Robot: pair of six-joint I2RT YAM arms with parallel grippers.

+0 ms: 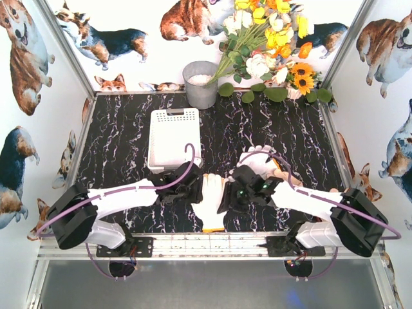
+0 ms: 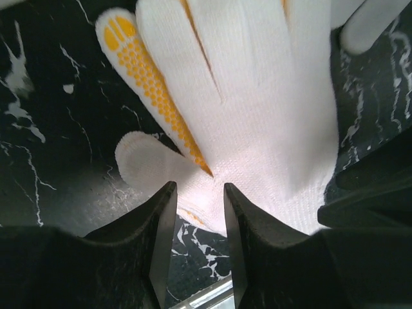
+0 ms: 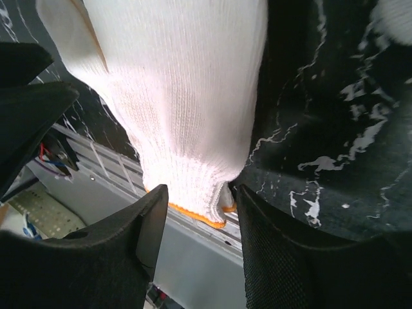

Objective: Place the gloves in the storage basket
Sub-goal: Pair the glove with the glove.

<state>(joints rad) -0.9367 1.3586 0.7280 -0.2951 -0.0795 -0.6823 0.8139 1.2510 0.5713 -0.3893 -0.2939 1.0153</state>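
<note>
A white knit glove with an orange cuff lies flat near the table's front edge, between both grippers. In the left wrist view its palm shows yellow dots on the fingers. My left gripper is nearly closed, its tips at the glove's thumb-side edge. My right gripper is open, its jaws on either side of the orange-edged cuff and not closed on it. More gloves, white and beige, lie behind the right gripper. The white storage basket stands behind the left gripper and looks empty.
A grey metal bucket and a bunch of flowers stand at the back. The metal rail of the table's front edge runs just below the glove's cuff. Walls with dog prints close in the left and right sides.
</note>
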